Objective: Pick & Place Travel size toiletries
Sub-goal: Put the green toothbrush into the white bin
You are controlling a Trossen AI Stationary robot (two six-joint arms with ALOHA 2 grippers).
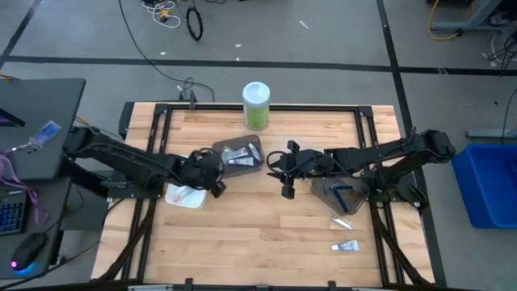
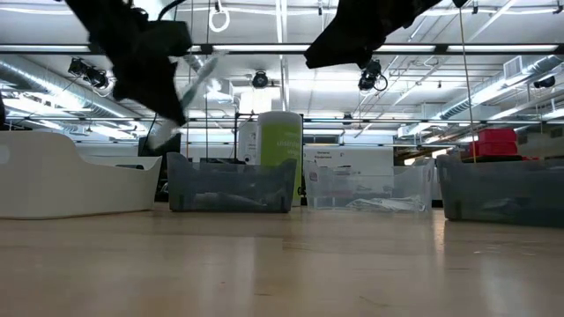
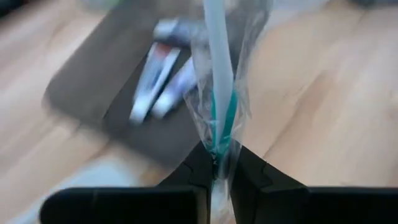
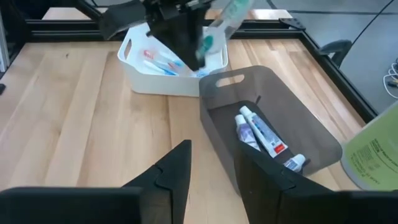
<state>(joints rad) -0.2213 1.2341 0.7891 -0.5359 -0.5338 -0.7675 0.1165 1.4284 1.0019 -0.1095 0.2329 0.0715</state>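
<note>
My left gripper (image 3: pixel 216 169) is shut on a toothbrush (image 3: pixel 217 74) in a clear wrapper, white with a teal band. It holds the toothbrush in the air between the white tray (image 1: pixel 173 196) and the dark tray (image 1: pixel 220 149). The white tray (image 4: pixel 134 68) holds several toothbrushes, and the dark tray (image 4: pixel 311 124) holds small white tubes (image 4: pixel 264 137). My right gripper (image 4: pixel 214 171) hangs open over the table's middle, just right of the dark tray, with nothing between its fingers. My left gripper pinches the wrapped toothbrush by its teal-banded end (image 3: pixel 217 144) between its two fingers. The rest of the toothbrush (image 2: pixel 198 75) sticks out past the fingertips, slanting upward. It is lifted clear of the table and both trays.
A tall green canister (image 1: pixel 257 105) with a white lid stands at the table's far edge. A clear tray (image 1: pixel 361 192) with blue-handled items sits under the right arm. Two loose tubes (image 1: pixel 342 223) (image 1: pixel 345 246) lie near the table's front right.
</note>
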